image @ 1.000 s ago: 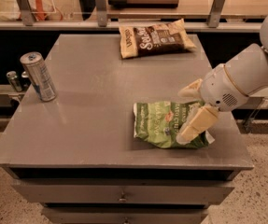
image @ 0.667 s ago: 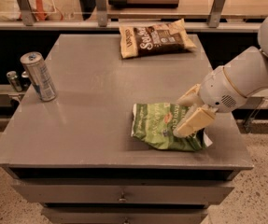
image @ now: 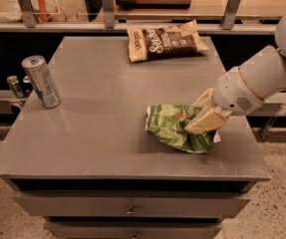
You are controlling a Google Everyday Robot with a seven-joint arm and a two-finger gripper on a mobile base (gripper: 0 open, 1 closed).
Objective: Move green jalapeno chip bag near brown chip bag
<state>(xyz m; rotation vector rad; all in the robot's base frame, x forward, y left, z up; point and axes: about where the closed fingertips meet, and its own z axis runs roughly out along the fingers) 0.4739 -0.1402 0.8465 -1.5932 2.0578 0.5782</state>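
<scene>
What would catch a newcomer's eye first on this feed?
The white arm's pincer is down at the right end of the crumpled green jalapeno chip bag, near the table's front right. The brown chip bag lies apart at the back edge, and a silver can stands upright at the left.

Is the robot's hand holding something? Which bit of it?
Yes, it seems so. The gripper looks closed on the green jalapeno chip bag, pinching its crumpled right end. The bag lies on the table, not lifted.
</scene>
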